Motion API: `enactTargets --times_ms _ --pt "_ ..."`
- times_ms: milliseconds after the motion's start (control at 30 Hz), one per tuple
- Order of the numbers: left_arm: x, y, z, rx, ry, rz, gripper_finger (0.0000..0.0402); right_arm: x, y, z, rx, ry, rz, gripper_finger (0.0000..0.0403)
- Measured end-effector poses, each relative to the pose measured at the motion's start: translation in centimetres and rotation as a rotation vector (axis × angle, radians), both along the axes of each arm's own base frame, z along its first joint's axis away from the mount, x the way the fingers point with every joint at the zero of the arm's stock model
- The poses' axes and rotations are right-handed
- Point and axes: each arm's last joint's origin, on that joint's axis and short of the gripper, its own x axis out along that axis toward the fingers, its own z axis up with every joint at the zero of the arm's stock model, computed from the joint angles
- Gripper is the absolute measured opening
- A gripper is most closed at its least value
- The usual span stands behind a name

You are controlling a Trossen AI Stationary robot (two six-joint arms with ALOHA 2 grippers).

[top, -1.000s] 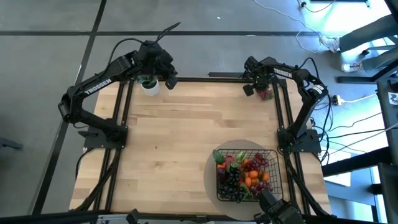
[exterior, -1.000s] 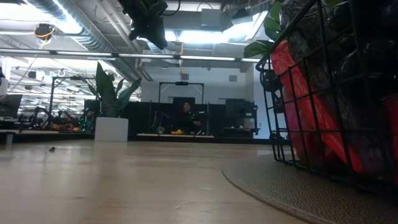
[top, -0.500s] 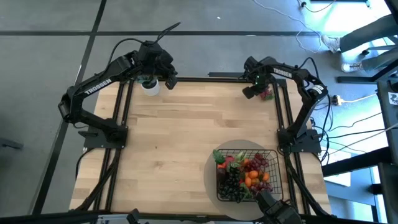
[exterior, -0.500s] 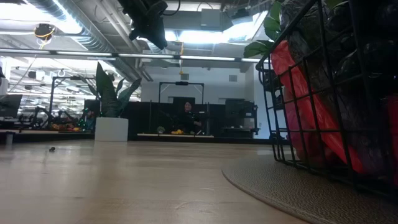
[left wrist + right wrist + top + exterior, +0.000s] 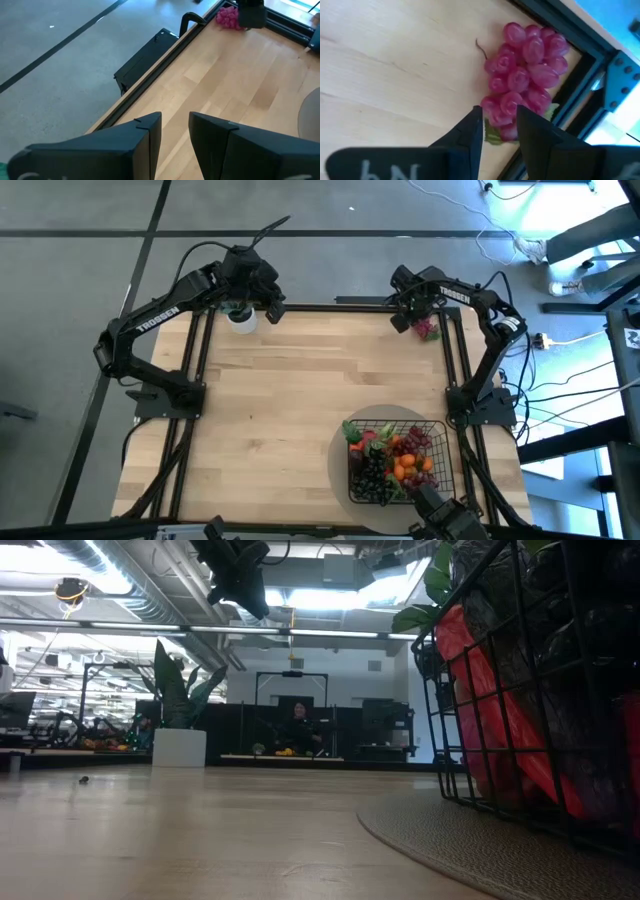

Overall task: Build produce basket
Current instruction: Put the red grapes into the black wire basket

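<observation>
Grapes (image 5: pixel 525 80), a pink bunch with a green leaf, are lying on the table (image 5: pixel 300 400) at its far right corner, hard against the black frame rail, well apart from the basket (image 5: pixel 395 462). I am seeing the right gripper (image 5: pixel 405 320) hanging just over that bunch on the side away from the rail; in the right wrist view its two dark fingers (image 5: pixel 470 132) are showing a narrow gap with the bunch's lower end just beyond the tips, and I cannot tell whether they are parted free or nipping a grape. The basket is sitting on the round beige mat (image 5: pixel 340 460) at the near right of the table, packed with produce (image 5: pixel 400 458): dark grapes, orange tangerines, red pieces, green leaves. Far across the table from the basket, the left gripper (image 5: pixel 262 302) is waiting at the far left edge beside the small white pot (image 5: pixel 240 318); its fingers (image 5: pixel 145 135) are standing slightly apart, holding nothing. Beyond the table, I am seeing a person (image 5: pixel 298 725) sitting in the room.
</observation>
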Motion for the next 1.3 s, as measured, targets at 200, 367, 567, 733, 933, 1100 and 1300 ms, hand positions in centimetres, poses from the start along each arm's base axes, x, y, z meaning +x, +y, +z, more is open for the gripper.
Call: enactTargets --times_ms 200,367,567,733,933,1100,1300 --pt "0.0 0.0 0.0 -0.001 0.0 0.001 0.0087 -0.2 0.0 -0.6 -0.046 0.042 0.001 0.0106" --pt "0.0 0.0 0.0 -0.002 -0.001 0.002 0.0087 -0.2 -0.2 -0.6 -0.055 0.037 -0.002 0.0106" --pt "0.0 0.0 0.0 -0.002 -0.001 0.002 0.0087 -0.3 -0.2 -0.7 -0.057 0.037 -0.031 0.0106" --pt "0.0 0.0 0.0 -0.003 -0.002 0.003 0.0087 -0.6 -0.1 -0.7 -0.044 0.044 -0.073 0.0106" --pt "0.0 0.0 0.0 -0.004 -0.003 0.004 0.0087 -0.6 -0.1 -0.7 -0.05 0.032 -0.116 0.0106" --pt "0.0 0.0 0.0 -0.004 -0.003 0.004 0.0087 -0.5 -0.3 -0.7 -0.063 0.004 -0.119 0.0106" --pt "0.0 0.0 0.0 -0.004 -0.003 0.004 0.0087 -0.6 -0.6 -1.8 -0.021 0.037 -0.145 0.0106"
